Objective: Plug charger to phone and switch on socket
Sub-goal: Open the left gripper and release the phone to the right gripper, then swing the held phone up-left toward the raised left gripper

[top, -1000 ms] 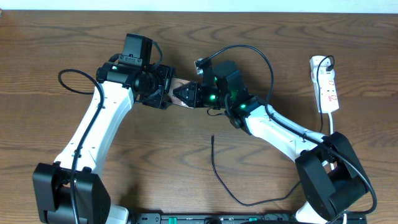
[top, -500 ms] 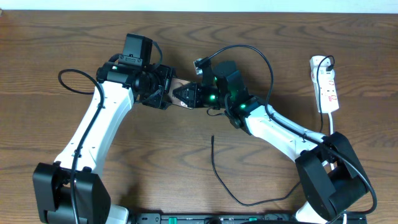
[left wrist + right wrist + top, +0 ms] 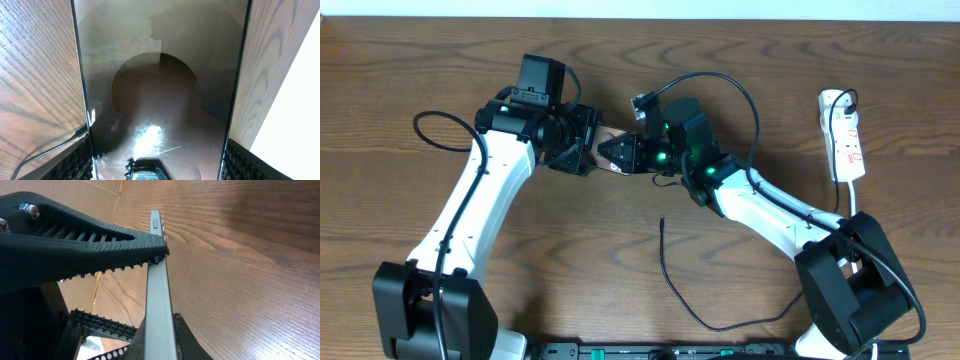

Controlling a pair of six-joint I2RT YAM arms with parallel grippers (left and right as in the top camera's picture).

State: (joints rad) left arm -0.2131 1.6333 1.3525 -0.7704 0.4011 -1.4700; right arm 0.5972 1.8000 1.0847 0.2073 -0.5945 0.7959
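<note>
our left gripper (image 3: 583, 153) and right gripper (image 3: 617, 152) both pinch the phone (image 3: 610, 137) near the table's middle, likely steadying it for the charger (image 3: 665, 262), lying loose toward the near edge.

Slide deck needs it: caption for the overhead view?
Mid-table, left pincer and right pincer hold the phone; charger lies loose nearby, socket far right.
</note>
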